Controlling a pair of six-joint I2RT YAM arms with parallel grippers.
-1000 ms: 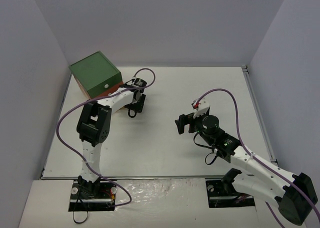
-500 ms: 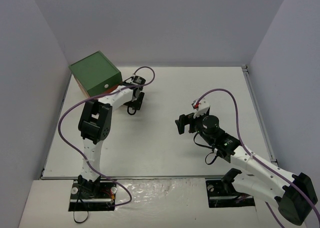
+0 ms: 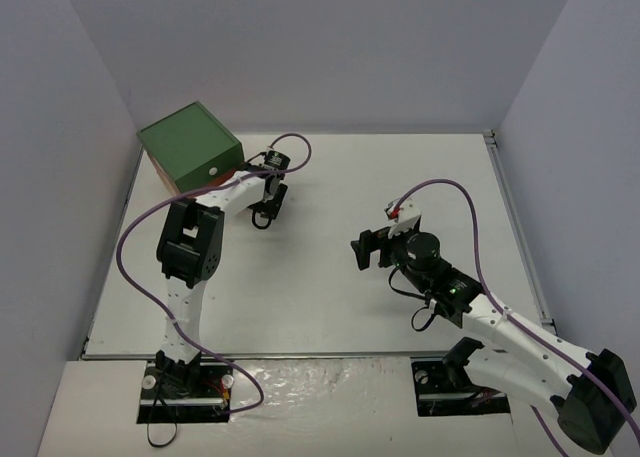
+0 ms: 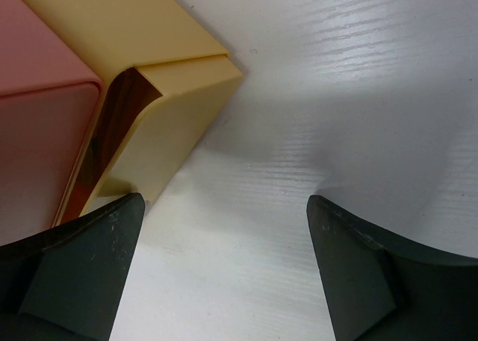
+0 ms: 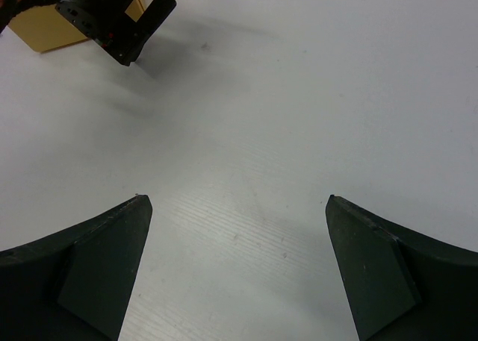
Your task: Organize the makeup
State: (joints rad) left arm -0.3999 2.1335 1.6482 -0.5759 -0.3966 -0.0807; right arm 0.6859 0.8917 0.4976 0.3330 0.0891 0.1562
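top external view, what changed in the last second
The left hand crept a little farther from the arm bases and leftward, closer to the green-topped box, and its arm shifted slightly with it. Nothing was taken hold of or let go. The right hand and the box stayed where they were, and both hands are open and empty as before.

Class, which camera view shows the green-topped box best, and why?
Top external: most of the box shows, with its green top and knobbed front. Left wrist catches only its yellow and pink corner, very close; right wrist only a yellow sliver at top left.
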